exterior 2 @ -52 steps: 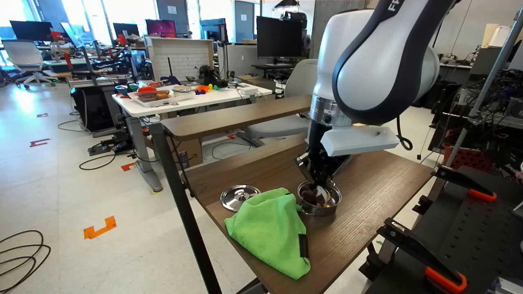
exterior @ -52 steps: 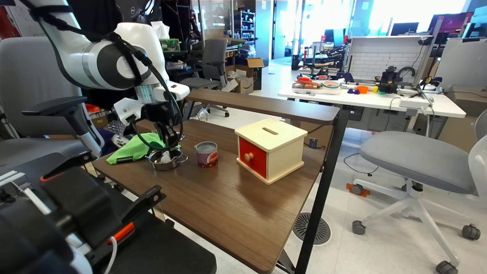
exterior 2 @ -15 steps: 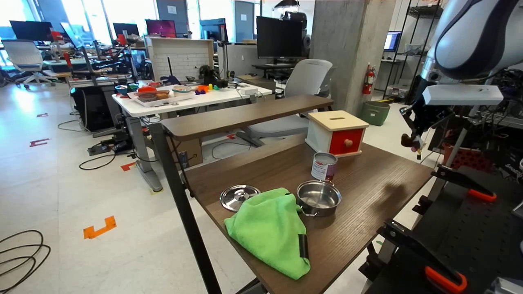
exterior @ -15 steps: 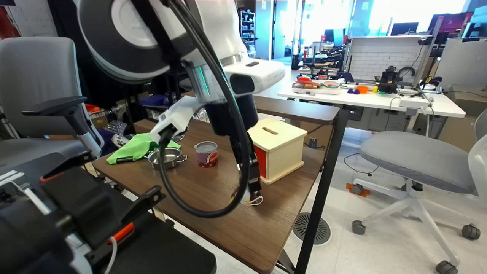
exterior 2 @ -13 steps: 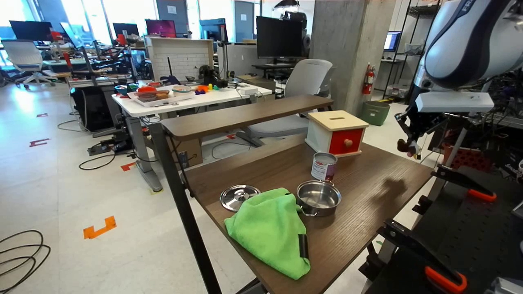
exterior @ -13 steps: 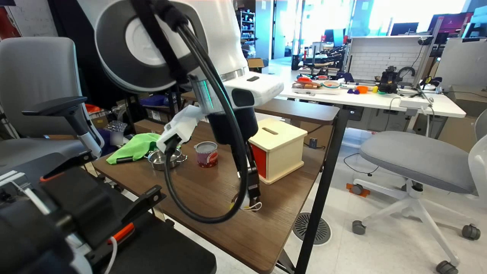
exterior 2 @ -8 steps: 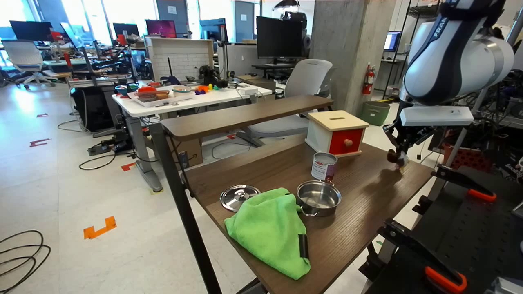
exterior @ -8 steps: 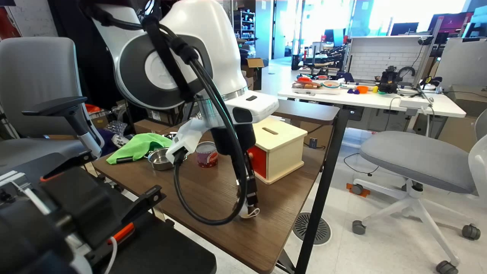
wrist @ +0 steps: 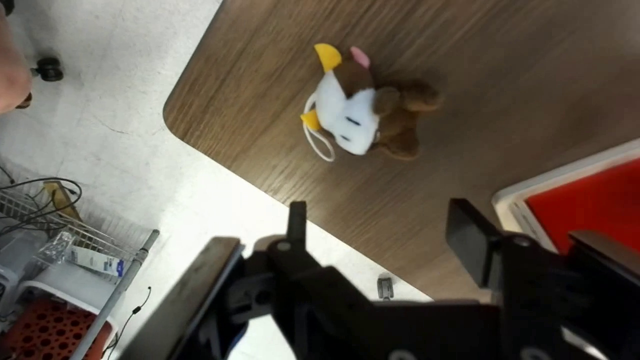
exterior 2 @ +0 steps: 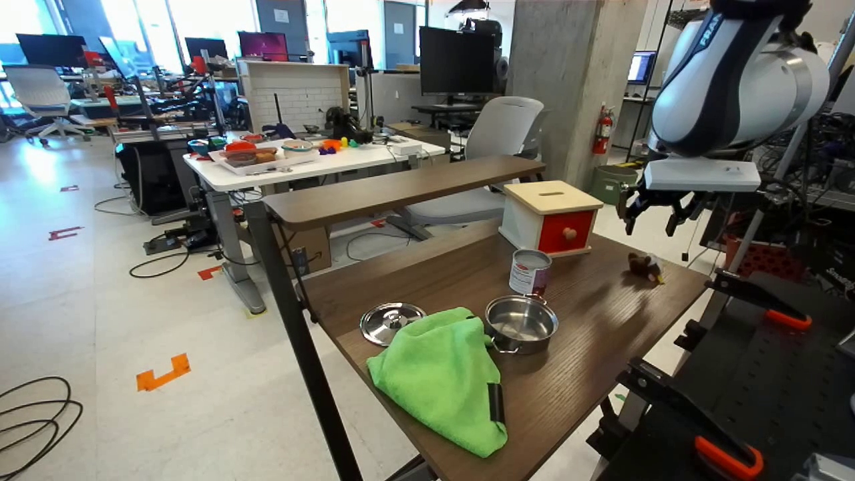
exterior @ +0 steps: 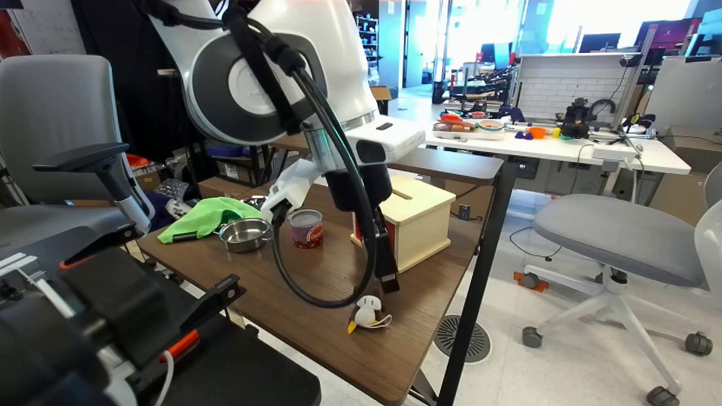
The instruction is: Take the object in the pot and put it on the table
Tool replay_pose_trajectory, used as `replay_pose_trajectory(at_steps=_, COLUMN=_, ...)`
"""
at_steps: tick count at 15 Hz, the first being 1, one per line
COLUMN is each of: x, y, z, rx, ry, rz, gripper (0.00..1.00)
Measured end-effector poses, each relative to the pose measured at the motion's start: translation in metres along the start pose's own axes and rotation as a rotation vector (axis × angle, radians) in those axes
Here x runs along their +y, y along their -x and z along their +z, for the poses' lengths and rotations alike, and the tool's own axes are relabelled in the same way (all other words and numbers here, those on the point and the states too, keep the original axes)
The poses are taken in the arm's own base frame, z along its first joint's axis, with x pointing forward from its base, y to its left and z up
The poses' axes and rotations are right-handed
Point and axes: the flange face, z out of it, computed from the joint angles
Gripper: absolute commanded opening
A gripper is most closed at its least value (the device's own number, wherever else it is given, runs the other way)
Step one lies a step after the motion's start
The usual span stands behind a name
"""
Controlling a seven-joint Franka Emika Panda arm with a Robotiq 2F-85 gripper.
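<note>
The object [wrist: 350,115], a small plush toy with a white face, brown body and yellow tips, lies on the brown table [wrist: 260,75] near a corner in the wrist view. In both exterior views the object [exterior: 369,311] rests away from the silver pot [exterior 2: 524,344], whose inside is bare. My gripper [exterior 2: 650,230] hovers above the toy [exterior 2: 645,266], apart from it. Spread wide in the wrist view, the gripper [wrist: 377,215] has nothing between its fingers [wrist: 470,245].
A wooden box [exterior 2: 554,200] with a red drawer stands close to the gripper. A can [exterior 2: 530,270], a green cloth [exterior 2: 441,381] and a metal lid [exterior 2: 391,322] are around the pot. A raised shelf [exterior 2: 401,190] runs along one table side.
Earlier the gripper was down in the pot at the toy. It carried the toy across, lowered it to the table, let it go, opened and rose slightly.
</note>
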Motion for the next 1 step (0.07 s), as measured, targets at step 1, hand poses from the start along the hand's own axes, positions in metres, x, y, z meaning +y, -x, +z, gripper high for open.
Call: replay_pose_trajectory(at_steps=1, x=-0.0071, y=0.0035, z=-0.0123, rx=-0.016, ry=-0.027, rz=-0.018, gripper=0.87)
